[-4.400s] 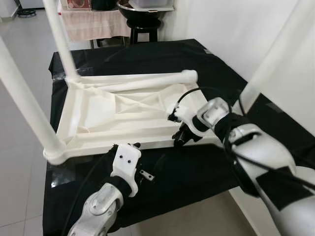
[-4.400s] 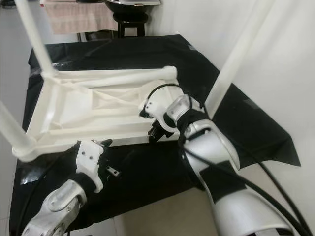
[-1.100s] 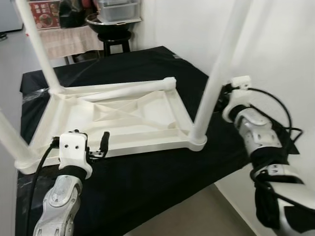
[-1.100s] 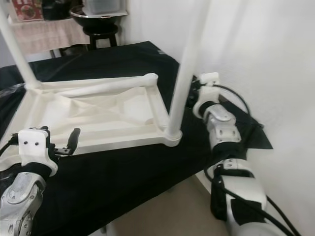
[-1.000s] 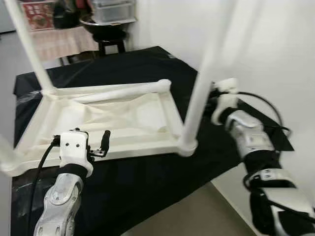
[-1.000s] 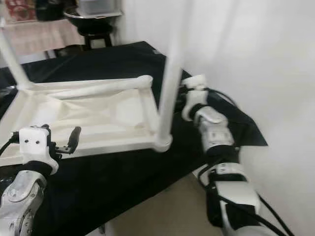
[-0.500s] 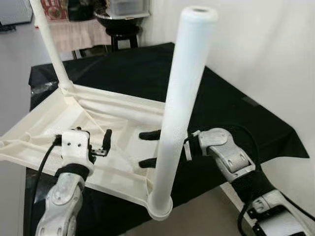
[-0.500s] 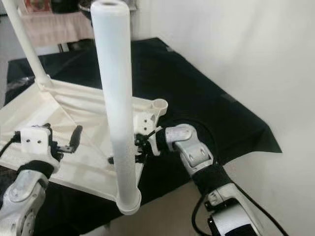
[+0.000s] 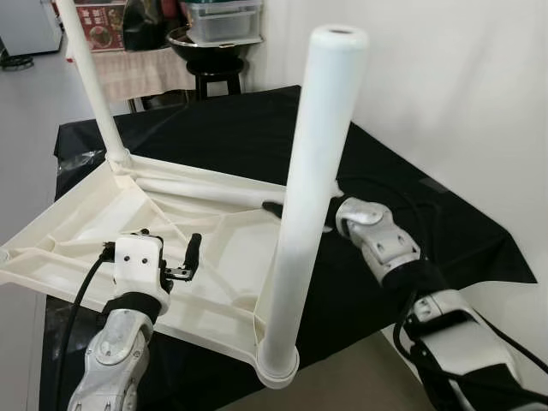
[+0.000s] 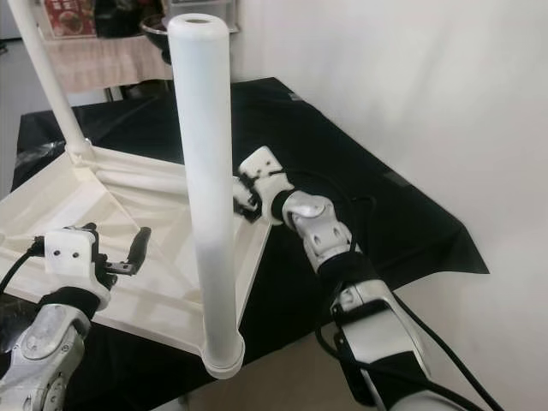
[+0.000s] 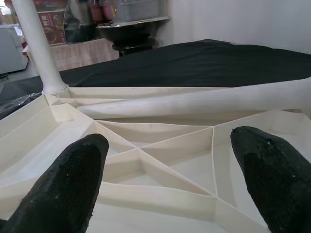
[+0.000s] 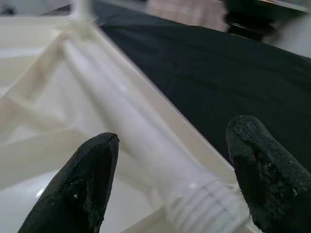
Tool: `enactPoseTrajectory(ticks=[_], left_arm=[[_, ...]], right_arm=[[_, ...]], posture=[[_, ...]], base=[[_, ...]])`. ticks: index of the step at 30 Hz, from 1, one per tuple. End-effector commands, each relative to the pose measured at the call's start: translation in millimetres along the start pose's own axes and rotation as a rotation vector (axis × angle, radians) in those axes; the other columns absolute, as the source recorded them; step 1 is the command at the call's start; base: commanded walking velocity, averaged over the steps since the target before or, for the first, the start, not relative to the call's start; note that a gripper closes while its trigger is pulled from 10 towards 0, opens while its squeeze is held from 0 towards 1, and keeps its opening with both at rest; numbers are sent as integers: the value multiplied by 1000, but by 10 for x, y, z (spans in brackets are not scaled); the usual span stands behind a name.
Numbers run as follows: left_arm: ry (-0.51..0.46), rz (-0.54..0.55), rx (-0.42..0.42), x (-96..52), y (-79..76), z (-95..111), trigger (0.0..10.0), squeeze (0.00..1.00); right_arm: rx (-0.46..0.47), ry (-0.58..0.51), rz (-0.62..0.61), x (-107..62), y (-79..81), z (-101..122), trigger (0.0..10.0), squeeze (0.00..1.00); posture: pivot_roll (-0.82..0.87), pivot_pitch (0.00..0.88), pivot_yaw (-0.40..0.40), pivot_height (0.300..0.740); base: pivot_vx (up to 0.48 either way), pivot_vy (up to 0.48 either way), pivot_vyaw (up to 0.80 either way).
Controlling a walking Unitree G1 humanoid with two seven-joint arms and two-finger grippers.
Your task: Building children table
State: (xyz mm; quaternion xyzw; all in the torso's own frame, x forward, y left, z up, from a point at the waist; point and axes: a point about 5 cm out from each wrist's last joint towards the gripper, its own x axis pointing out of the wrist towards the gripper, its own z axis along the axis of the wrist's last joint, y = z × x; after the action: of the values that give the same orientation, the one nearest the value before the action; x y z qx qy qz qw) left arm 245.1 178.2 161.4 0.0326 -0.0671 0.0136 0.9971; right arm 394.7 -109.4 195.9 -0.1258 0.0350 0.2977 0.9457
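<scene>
Pincers gape wide: right pincer (image 12: pixel 165 184) straddles the loose leg (image 12: pixel 126 126) lying in the upturned table (image 9: pixel 77 231); left pincer (image 11: pixel 165 174) hovers near.

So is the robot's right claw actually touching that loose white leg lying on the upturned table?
Apart. The right wrist view shows the right gripper open, fingers either side of the loose leg, gaps visible.

Right gripper (image 12: pixel 170 184) now open astride the loose leg (image 12: pixel 146 141).

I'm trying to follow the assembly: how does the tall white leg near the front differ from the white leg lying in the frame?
The standing leg is upright, seated in a corner socket; the loose leg lies flat across the upturned tabletop. The right claw straddles the loose one; nothing grips the standing one. Both are plain white tubes.
</scene>
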Motion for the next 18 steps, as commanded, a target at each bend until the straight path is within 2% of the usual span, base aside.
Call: enactPoseTrajectory(ticks=[1,3,4,5,9,10,11,14,16,18], left_arm=[[3,9,9,-21,23,11,10000,0],[4,14,11,-23,33,6,10000,0],[4,14,11,-23,33,6,10000,0],[5,15,12,-23,36,2,10000,0],[-1,22,18,-10,43,9,10000,0],[-1,22,18,-10,43,9,10000,0],[-5,30,22,-3,57,16,10000,0],[-7,36,24,1,68,21,10000,0],[2,43,34,-7,97,18,10000,0],[4,44,37,-10,102,17,10000,0]], right_arm=[[82,-16,-10,11,-16,-1,10000,0],[210,-125,-16,30,-59,121,10000,0],[210,-125,-16,30,-59,121,10000,0],[248,-157,-30,35,-83,160,10000,0],[279,-194,-174,31,-232,232,10000,0],[279,-194,-174,31,-232,232,10000,0],[295,-196,-235,17,-303,241,10000,0],[306,-196,-271,8,-345,243,10000,0],[371,-231,-277,-6,-389,271,10000,0],[387,-242,-270,-8,-392,278,10000,0]], posture=[[20,33,-53,740],[19,34,-50,740],[19,34,-50,740],[19,34,-50,740],[22,30,-48,740],[22,30,-48,740],[24,29,-49,740],[24,29,-49,740],[27,28,-50,740],[27,28,-50,740]], base=[[0,0,0],[0,0,0],[0,0,0],[0,0,0],[0,0,0],[0,0,0],[0,0,0],[0,0,0],[0,0,0],[0,0,0]])
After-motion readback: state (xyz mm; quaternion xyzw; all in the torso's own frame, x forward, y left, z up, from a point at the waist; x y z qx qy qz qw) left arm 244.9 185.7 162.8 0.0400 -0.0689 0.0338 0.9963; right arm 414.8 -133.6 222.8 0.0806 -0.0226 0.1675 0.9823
